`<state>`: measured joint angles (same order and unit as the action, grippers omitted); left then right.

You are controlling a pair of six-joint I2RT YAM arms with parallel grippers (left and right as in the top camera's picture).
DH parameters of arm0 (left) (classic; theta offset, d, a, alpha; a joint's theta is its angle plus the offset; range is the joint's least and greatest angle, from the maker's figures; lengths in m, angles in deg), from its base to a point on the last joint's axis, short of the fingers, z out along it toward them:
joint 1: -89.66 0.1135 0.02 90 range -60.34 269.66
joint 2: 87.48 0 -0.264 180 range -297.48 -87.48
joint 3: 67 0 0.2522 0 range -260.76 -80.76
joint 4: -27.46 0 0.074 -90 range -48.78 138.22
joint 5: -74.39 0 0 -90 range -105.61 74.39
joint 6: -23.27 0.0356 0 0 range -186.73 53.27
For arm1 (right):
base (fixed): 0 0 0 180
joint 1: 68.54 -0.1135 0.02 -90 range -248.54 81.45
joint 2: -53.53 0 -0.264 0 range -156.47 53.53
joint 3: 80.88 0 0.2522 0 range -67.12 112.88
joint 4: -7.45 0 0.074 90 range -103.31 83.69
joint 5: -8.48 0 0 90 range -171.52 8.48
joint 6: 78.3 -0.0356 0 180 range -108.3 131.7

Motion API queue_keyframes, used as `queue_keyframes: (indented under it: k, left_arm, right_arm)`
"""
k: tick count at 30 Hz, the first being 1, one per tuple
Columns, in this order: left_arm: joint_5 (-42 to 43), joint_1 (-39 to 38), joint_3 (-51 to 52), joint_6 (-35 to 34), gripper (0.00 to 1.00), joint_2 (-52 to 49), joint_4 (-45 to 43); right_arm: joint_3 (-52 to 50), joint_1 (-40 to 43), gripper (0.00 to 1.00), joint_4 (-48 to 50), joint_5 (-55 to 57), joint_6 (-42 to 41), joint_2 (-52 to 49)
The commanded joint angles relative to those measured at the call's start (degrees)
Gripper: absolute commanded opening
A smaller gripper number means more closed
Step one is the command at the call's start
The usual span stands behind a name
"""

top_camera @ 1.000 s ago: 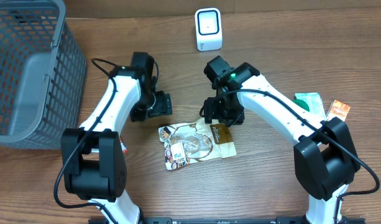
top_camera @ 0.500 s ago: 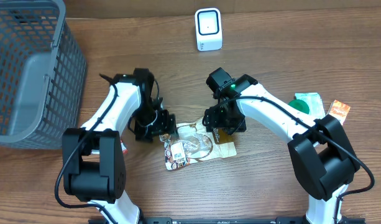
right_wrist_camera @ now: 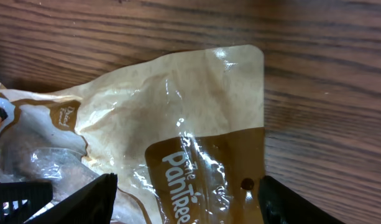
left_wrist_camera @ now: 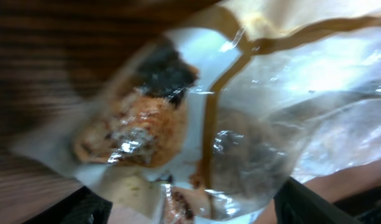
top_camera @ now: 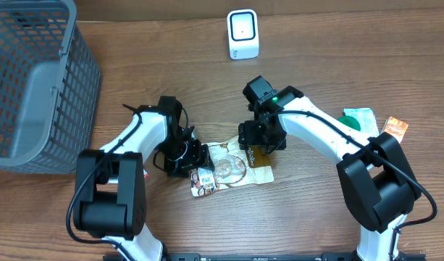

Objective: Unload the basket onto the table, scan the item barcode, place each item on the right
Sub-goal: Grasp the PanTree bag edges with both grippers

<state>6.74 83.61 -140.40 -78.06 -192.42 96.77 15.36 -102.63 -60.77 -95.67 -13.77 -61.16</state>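
Observation:
The item, a brown and clear snack pouch (top_camera: 229,168), lies flat on the wooden table. A white barcode scanner (top_camera: 243,34) stands at the far edge. My left gripper (top_camera: 193,158) is low over the pouch's left end; in the left wrist view the pouch (left_wrist_camera: 196,112) fills the frame and the open gripper (left_wrist_camera: 190,214) has its dark fingers (left_wrist_camera: 72,208) either side of it. My right gripper (top_camera: 261,138) hangs over the pouch's brown right end. In the right wrist view that gripper (right_wrist_camera: 187,208) is open, its fingers (right_wrist_camera: 72,202) flanking the lettered brown header (right_wrist_camera: 202,168).
A grey mesh basket (top_camera: 33,80) stands at the far left. A green packet (top_camera: 359,118) and an orange packet (top_camera: 394,128) lie at the right, beside the right arm.
My left gripper has come down and to the right, from beside the pouch onto its left end. The right gripper has shifted slightly toward the pouch's brown end.

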Motion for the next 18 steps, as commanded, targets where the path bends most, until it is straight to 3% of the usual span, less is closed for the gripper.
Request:
queue_keyframes:
  k: [1,5,9,11,15,18]
  left_arm:
    - [0.4,-1.6,3.3,-3.5,0.68,0.1,-4.8]
    - [-0.4,-2.0,3.4,-4.3,0.52,0.1,-7.0]
    - [-0.5,-1.9,3.4,-4.3,0.22,0.1,-7.9]
    - [-0.5,-1.9,3.4,-4.3,0.11,0.1,-8.1]
    - [-0.4,-1.9,3.4,-4.3,0.06,0.1,-8.2]
    - [-0.4,-1.9,3.4,-4.3,0.04,0.1,-7.9]
  right_arm:
    - [-2.1,0.8,0.75,1.3,-3.0,0.5,0.6]
    - [-4.3,1.1,0.74,4.3,-6.6,0.5,0.6]
    - [-6.2,1.1,0.75,6.1,-8.1,0.5,0.6]
    - [-6.4,1.1,0.77,5.9,-8.1,0.5,0.6]
    - [-6.4,1.3,0.81,5.5,-10.0,0.6,0.6]
    - [-6.2,2.8,0.84,6.0,-15.1,5.0,0.6]
